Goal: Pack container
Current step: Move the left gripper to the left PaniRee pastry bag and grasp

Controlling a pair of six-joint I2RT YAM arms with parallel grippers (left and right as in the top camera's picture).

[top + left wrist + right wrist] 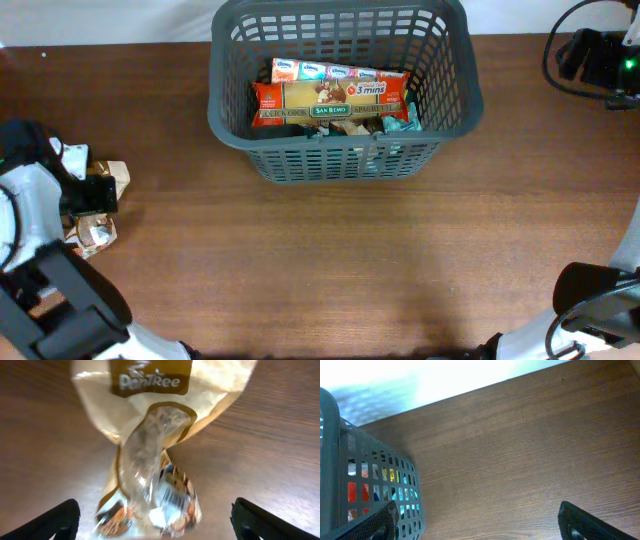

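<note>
**Left end effector** [160,525]: jaws spread wide and gripping nothing, each finger [50,522] clear of the packet. It hangs low over the table [350,260].

**Snack packet** [150,460]: cream and brown bag printed "PanTree", with a clear window and a barcode. It lies on the table directly beneath the left end effector, between the lines of its two fingers and reaching out ahead of them.

**Container** [345,160]: dark grey lattice basket standing upright on the table, well apart from the left end effector, forward and to its right. It is beside the right end effector on its left, where one corner [370,490] shows in the right wrist view.

**Container contents**: red San Remo pasta packet [330,100] lying flat on top, a pack of tissues [320,71] behind it, and teal wrappers [400,120] at the right end.

**Right end effector** [485,525]: jaws parted and empty, over bare table just outside the container wall.
</note>
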